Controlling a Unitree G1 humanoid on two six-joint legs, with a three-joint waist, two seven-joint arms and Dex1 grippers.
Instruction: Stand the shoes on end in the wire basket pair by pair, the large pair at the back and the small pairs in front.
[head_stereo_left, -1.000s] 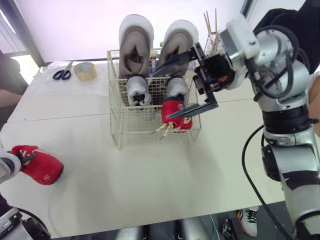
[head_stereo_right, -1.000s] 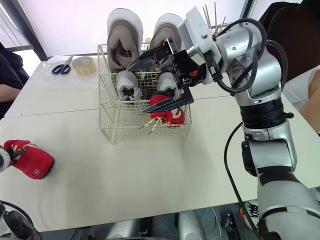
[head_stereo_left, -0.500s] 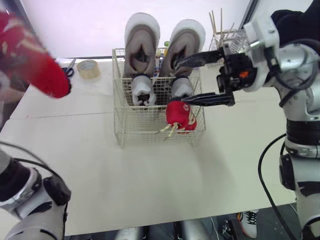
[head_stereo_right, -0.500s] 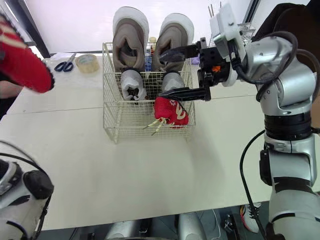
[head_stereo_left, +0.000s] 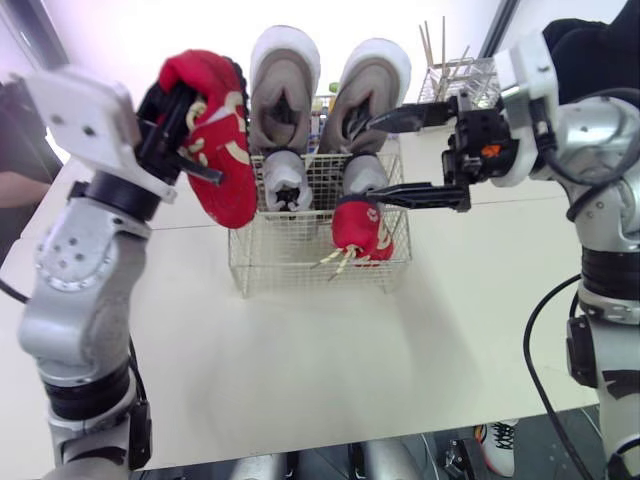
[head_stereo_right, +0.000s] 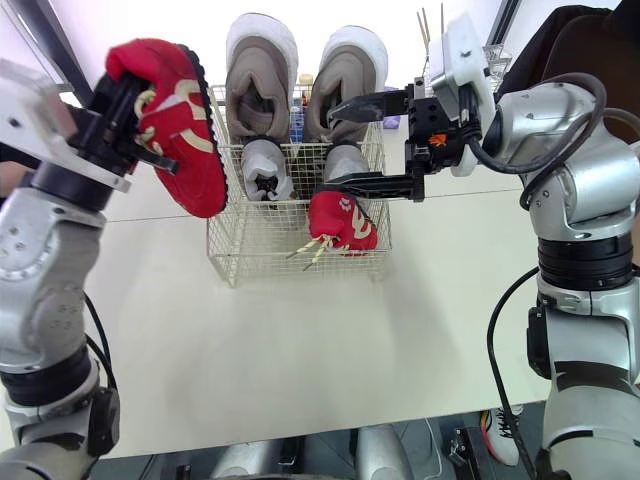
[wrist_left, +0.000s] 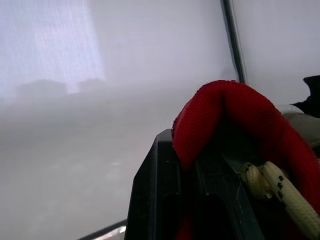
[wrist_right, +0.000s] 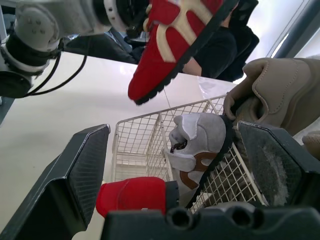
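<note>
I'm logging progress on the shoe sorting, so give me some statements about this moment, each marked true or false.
The left pincer holds a red shoe in the air. True.
The right pincer is shut on a shoe. False: the right pincer is open, gripping nothing.
Two large beige shoes stand at the back of the wire basket. True.
The small grey shoes lie outside the basket. False: the small grey shoes stand inside it.

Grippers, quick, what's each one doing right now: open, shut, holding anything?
Left gripper: shut on a red shoe, held up beside the wire basket.
Right gripper: open, holding nothing.
</note>
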